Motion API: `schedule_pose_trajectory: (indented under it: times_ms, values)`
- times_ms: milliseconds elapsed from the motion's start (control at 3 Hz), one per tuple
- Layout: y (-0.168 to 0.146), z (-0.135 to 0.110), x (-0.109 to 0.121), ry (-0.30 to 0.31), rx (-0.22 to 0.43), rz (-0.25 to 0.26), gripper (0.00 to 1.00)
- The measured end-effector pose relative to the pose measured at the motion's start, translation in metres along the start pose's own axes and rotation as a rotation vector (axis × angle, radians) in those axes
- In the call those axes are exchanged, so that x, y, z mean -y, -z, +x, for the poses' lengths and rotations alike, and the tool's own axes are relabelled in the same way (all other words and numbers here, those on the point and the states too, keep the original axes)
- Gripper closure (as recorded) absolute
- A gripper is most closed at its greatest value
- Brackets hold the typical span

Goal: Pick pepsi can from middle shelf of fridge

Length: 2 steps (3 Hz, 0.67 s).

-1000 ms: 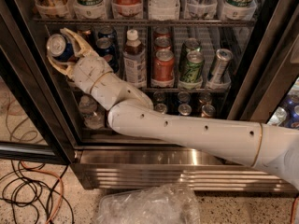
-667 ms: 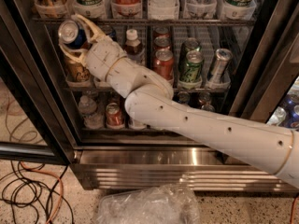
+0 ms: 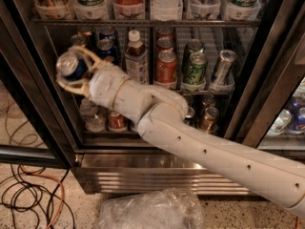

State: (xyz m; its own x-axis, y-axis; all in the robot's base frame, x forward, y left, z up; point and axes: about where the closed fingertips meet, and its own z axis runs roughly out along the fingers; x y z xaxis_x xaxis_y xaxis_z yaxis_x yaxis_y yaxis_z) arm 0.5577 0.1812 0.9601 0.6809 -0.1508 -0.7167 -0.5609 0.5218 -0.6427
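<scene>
Camera view | cream two-finger gripper (image 3: 68,67) at left front of dark-framed display fridge (image 3: 143,171), level with middle wire shelf (image 3: 209,91) | fingers (image 3: 71,85) pinching tilted dark blue pepsi can (image 3: 76,70)

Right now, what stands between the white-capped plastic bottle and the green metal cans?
Red metal cans, per the camera view. The hand, farther left, grips the blue pepsi can.

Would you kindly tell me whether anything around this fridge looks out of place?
A silver can at the middle shelf's right leans askew. Crumpled clear plastic lies on the floor before the fridge. At the left, the gripper holds the pepsi can tilted.
</scene>
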Motion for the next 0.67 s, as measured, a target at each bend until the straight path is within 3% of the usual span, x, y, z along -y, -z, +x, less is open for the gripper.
schedule_pose_trajectory:
  times_ms: [333, 667]
  values:
    - [-0.0016, -0.0028, -0.0149, -0.075, 0.011, -0.030, 1.00]
    - [-0.0016, -0.0028, -0.0149, -0.075, 0.011, -0.030, 1.00]
